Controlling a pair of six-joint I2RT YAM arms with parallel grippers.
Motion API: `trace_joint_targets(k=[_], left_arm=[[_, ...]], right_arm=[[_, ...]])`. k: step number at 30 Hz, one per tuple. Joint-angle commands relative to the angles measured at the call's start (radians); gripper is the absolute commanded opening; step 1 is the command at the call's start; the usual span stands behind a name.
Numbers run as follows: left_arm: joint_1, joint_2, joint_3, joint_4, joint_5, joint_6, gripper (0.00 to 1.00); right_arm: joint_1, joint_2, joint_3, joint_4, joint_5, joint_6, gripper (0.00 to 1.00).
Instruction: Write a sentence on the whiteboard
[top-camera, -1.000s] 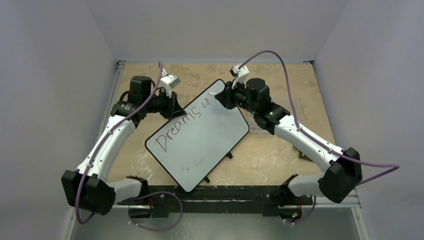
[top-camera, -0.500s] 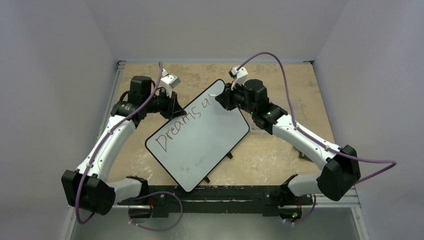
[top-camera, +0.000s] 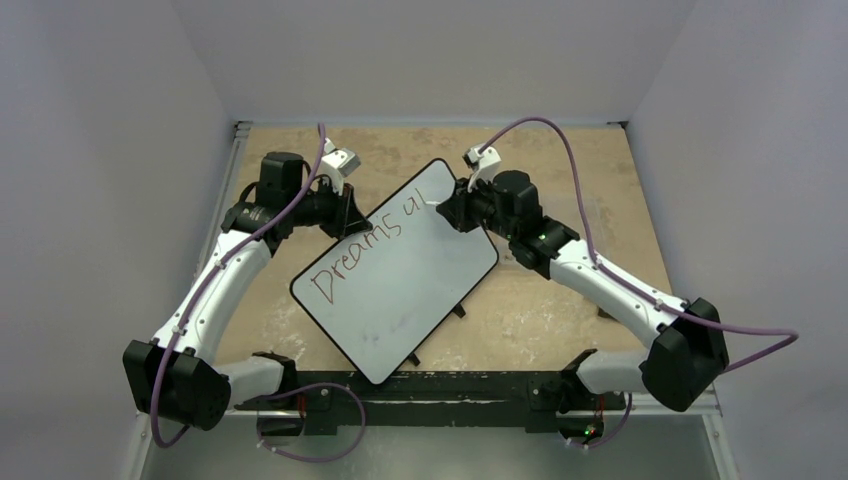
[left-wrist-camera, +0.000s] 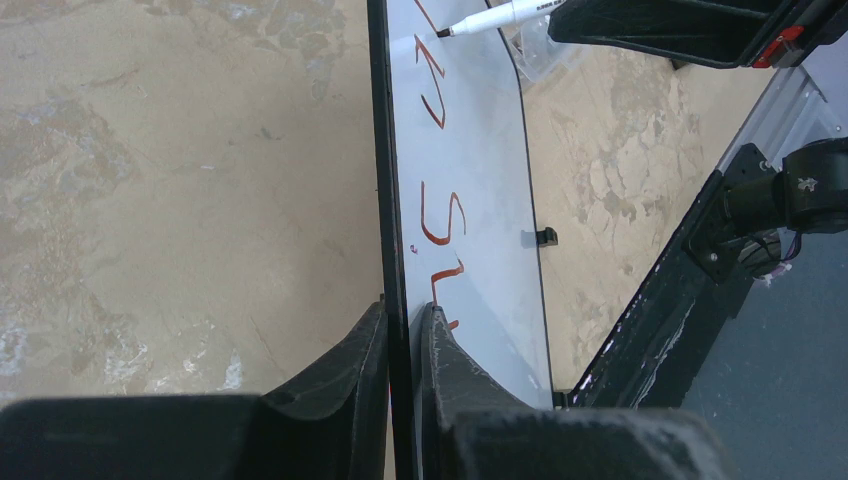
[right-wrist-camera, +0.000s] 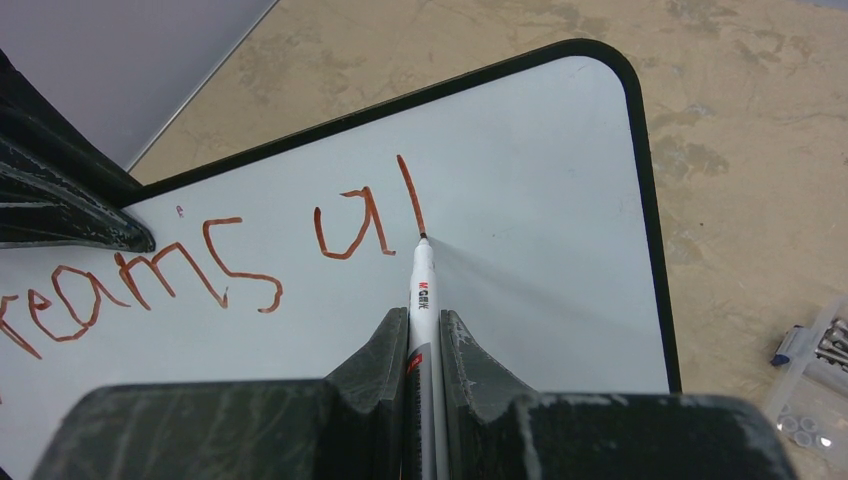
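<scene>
My right end effector (right-wrist-camera: 424, 335) is clamped on a white marker pen (right-wrist-camera: 420, 285); its red label is too small to read. The tip touches the large white black-rimmed whiteboard (right-wrist-camera: 540, 290) at the foot of a red stroke after "Dreams u". My left end effector (left-wrist-camera: 405, 325) pinches the board's rim. The board is tilted up diagonally on the tan worktop (top-camera: 560, 300).

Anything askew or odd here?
Only the whiteboard: it sits diagonally on the table, not square to its edges. The left hand clamps its rim while the right hand holds a marker to it, so probably deliberate.
</scene>
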Motion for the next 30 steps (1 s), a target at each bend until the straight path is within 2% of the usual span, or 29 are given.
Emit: trace_joint_targets(k=[1, 15, 30], left_arm=[[-0.024, -0.016, 0.020, 0.013, 0.052, 0.050, 0.00], [-0.024, -0.016, 0.021, 0.013, 0.053, 0.049, 0.00], [-0.023, -0.016, 0.020, 0.013, 0.050, 0.050, 0.00]], right_arm=[[-0.003, -0.020, -0.005, 0.002, 0.000, 0.012, 0.00], [-0.005, 0.051, 0.114, 0.002, 0.007, -0.020, 0.00], [-0.016, 0.080, 0.169, -0.040, 0.053, -0.035, 0.00]])
